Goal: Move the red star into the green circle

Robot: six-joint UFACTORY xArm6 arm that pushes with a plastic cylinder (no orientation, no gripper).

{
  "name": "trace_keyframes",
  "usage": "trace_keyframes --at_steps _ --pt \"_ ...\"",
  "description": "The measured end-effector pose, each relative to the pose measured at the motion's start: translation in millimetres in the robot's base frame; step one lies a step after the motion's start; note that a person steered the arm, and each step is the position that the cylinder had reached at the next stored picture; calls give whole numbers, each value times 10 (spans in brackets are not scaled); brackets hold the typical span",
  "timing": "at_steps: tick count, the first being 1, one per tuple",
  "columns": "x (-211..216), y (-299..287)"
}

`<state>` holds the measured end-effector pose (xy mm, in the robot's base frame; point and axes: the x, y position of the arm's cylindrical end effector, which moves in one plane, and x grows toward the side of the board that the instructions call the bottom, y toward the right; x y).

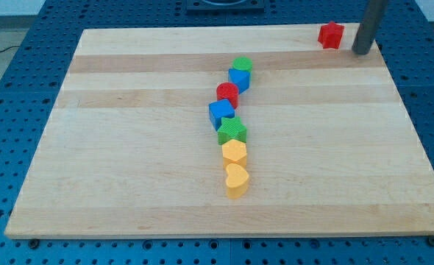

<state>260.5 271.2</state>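
The red star (pixel 331 35) lies near the board's top right corner. My tip (pixel 362 51) stands just to the right of it, a small gap between them. The green circle (pixel 241 65) is at the top of a chain of blocks near the board's middle, far to the left and below the star. The green circle touches a blue block (pixel 239 79) just under it.
The chain runs down from the green circle: the blue block, a red round block (pixel 227 93), a blue cube (pixel 221 113), a green star-like block (pixel 232 132), a yellow hexagon (pixel 234 152), a yellow heart (pixel 237 179). The wooden board (pixel 129 147) lies on a blue perforated table.
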Motion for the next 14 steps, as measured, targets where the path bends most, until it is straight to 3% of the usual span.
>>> trace_keyframes --at_steps 1,3,4,6,7,8,10,11,13,14 --pt "-463 -35" --pt "-503 -1413" --pt "-543 -1408" --pt "-681 -472" --pt "-477 -108" --pt "-352 -586" --pt "-115 -2142" --pt "-125 -2024" --pt "-105 -703" --pt "110 -444"
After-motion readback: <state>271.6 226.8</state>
